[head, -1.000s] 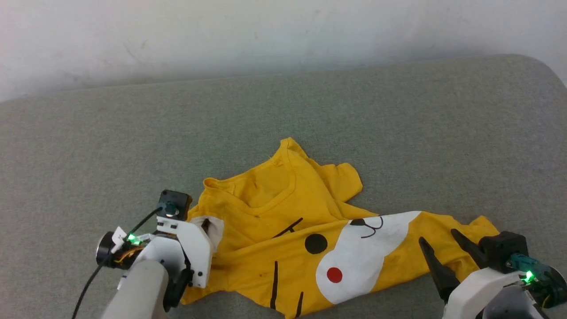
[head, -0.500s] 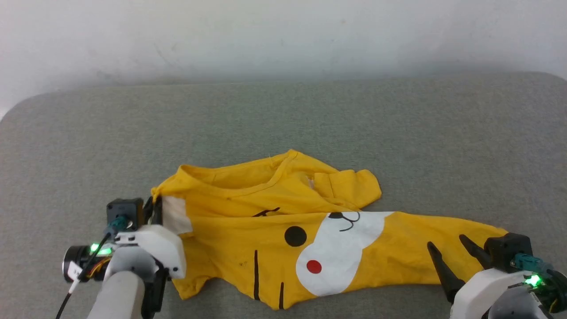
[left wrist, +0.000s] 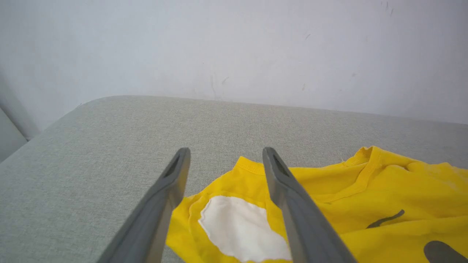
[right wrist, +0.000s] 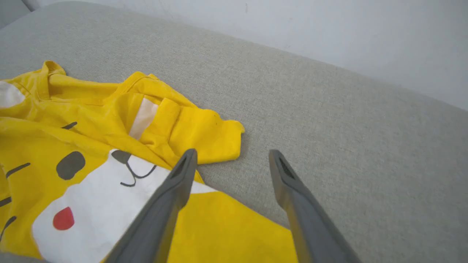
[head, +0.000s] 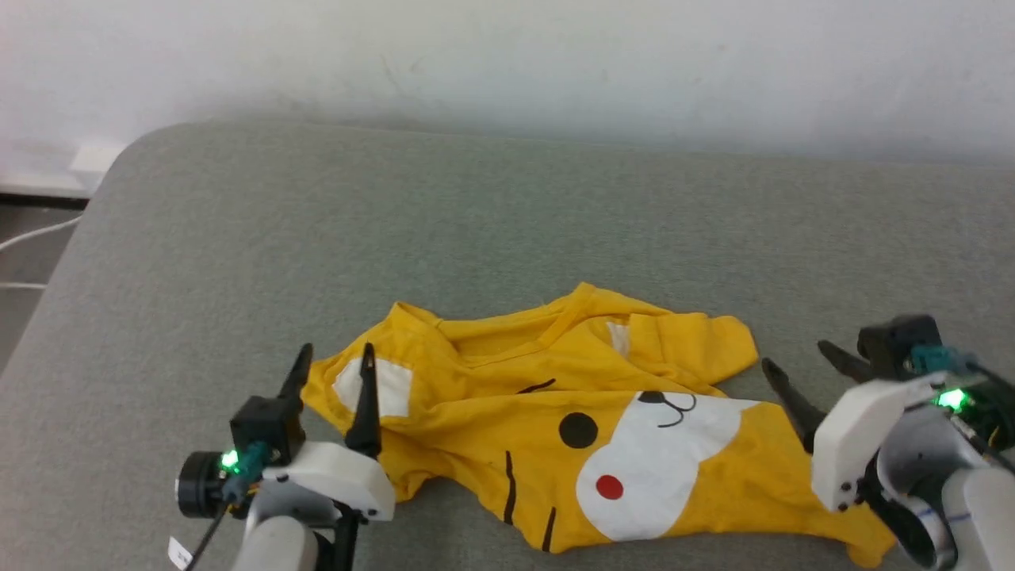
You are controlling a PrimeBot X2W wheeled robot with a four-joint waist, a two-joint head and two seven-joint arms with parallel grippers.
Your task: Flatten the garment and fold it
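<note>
The two long dark fingers of the left gripper (head: 336, 353) are standing wide apart and holding nothing, pointing over the left edge of the garment (head: 476, 420), a bright yellow short-sleeved cotton T-shirt. In the left wrist view a white patch (left wrist: 237, 228) on the shirt's sleeve is showing between those fingers; whether either finger is touching the cloth cannot be told. The right gripper (head: 796, 354) is likewise spread open and empty, hovering at the shirt's right side. In the right wrist view one of its fingers is crossing the printed front while the other is lying over bare upholstery.

The T-shirt is lying print side up and crumpled on a broad grey woven fabric surface (head: 507, 222), near its front edge, between the two grippers. Its cartoon animal face is showing a white muzzle (head: 658, 468), a red dot (head: 609, 486), a round black spot (head: 578, 430) and black stripes. The collar is bunching toward the back, and one sleeve is folding over beside it. A scuffed white wall (head: 507, 55) is rising behind the surface.
</note>
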